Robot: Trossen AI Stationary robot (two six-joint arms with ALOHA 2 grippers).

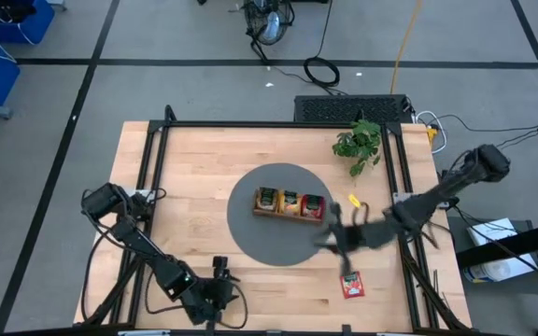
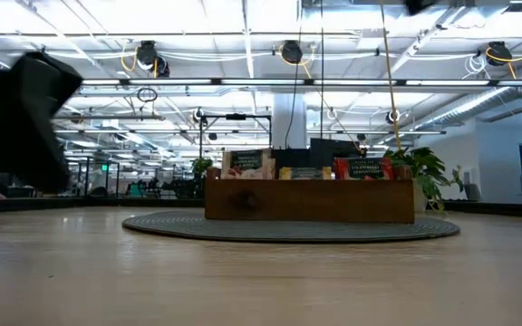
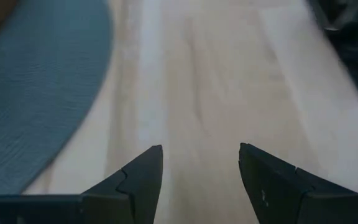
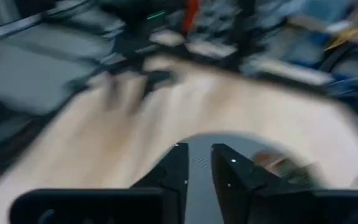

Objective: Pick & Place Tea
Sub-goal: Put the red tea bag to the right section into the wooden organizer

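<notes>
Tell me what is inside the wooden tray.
The wooden tray holds upright tea sachets: green-and-tan ones in one end compartment, orange in the middle, red at the other end. Their lower halves and the tray floor are hidden by its walls.

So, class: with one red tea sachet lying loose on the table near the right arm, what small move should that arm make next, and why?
Probably swing the right gripper, empty, toward the red sachet on the bare wood; the tray already holds others.
</notes>
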